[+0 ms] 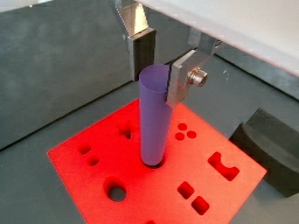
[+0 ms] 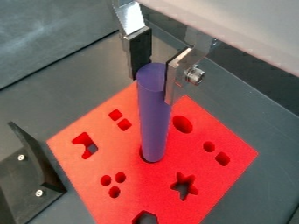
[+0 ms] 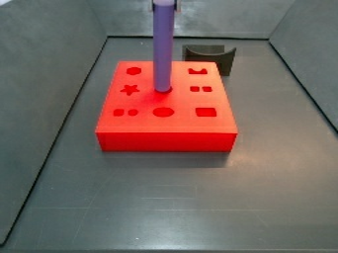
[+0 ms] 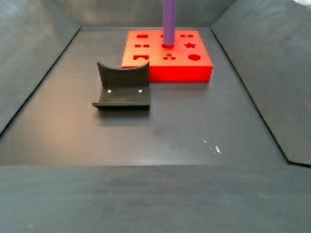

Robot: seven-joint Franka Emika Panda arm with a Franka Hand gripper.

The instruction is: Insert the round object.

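In a wrist view the pincer is clenched on the top of the purple round peg, which stands upright with its foot in a round hole of the red block; the fixture sits nearby. In a wrist view the pincer grasps the peg likewise. In both side views the peg rises from the block on the worktop; the pincer's fingertips show at the top edge of one and lie out of frame in the other.
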